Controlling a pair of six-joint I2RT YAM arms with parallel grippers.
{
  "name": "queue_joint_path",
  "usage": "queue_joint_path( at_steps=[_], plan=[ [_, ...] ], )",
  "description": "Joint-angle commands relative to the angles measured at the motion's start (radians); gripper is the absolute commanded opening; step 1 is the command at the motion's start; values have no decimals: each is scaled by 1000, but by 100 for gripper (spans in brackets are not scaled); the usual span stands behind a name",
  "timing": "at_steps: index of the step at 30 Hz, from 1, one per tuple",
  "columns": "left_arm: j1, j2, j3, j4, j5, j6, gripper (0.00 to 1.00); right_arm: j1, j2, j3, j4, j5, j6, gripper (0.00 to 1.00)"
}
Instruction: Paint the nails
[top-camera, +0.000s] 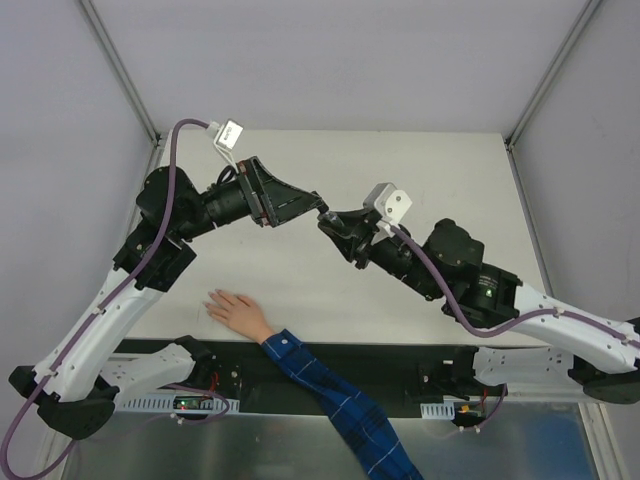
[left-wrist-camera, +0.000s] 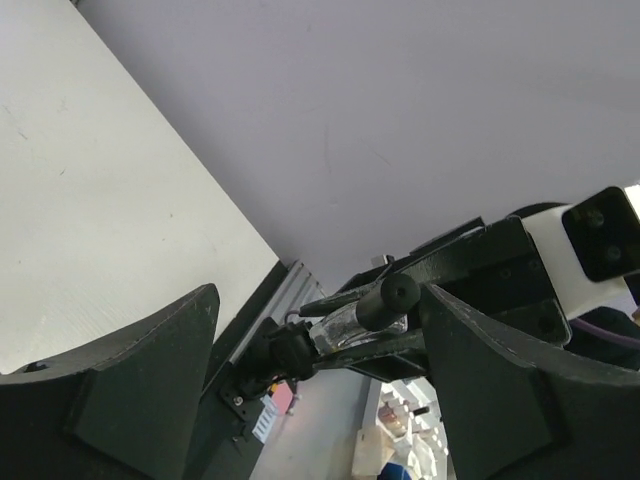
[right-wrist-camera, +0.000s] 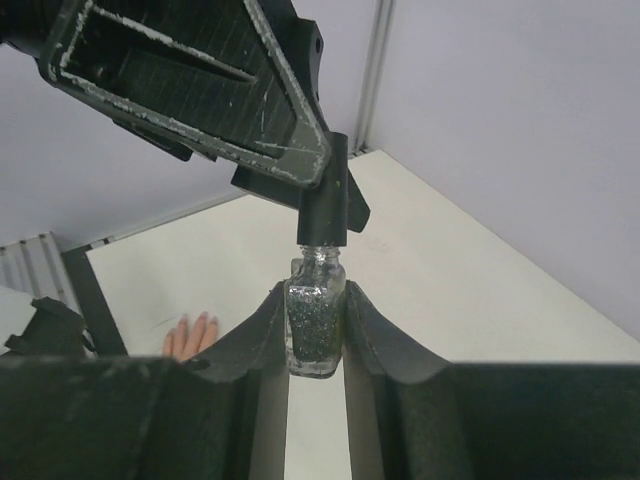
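**Left gripper spread at the cap, right gripper clamped on the polish**

Left gripper jaws stand wide, one on each side of the black cylindrical cap, neither pinching it. Right gripper fingers press both sides of the small clear glass bottle of dark glittery polish, holding it above the table.

The nails tip the pale flesh-coloured hand with spread fingers. It lies flat at the near edge of the white table, well apart from both grippers. They are too small to make out, and no colour shows.

They are probably hard, smooth and tiny, on a hand that could shift. Nothing should grip them; only a light brush stroke suits. The hold belongs on the cap. A blue plaid sleeve covers the arm.
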Motion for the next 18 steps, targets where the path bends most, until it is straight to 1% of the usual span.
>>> queue_joint_path(
  at_steps=[1,4,6,7,8,10,15,18],
  plan=[
    [2,-49,-11,76,60,67,83,-39,-53,-11,30,-161,90,0],
    [2,-63,10,55,77,127,80,-76,-56,2,-10,-256,108,0],
    [3,-48,42,9,117,157,77,-93,-56,12,-53,-286,110,0],
    [3,-31,79,-40,133,182,75,-96,-56,13,-71,-300,113,0],
    [3,-20,93,-58,149,192,72,-99,-61,16,-76,-310,115,0],
    [5,4,124,-101,189,210,71,-105,-61,21,-97,-356,113,0],
    [10,34,158,-146,267,235,64,-107,-58,30,-128,-355,102,0],
    [11,46,173,-177,282,249,63,-105,-58,32,-130,-355,104,0]
  ],
)
